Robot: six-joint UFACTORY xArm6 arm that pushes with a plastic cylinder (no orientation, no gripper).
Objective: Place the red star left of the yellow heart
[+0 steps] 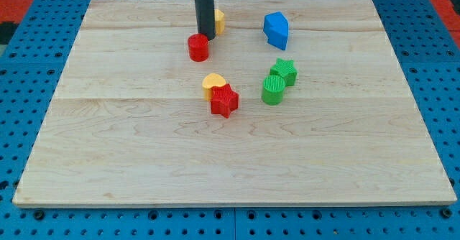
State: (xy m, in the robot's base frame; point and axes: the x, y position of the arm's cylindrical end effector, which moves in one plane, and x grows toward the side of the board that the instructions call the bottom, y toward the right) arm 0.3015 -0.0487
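The red star (pixel 224 101) lies near the middle of the wooden board (pixel 108 161). It touches the yellow heart (pixel 213 83), which sits just above it and slightly to its left. My tip (pixel 206 37) is at the view's top, well above both blocks. It stands right beside the upper right of a red cylinder (pixel 198 47). A yellow block (pixel 218 21) is partly hidden behind the rod.
A blue block (pixel 276 29) sits at the view's top right of centre. A green star (pixel 284 72) and a green cylinder (pixel 272 90) touch each other to the right of the red star. A blue pegboard surrounds the board.
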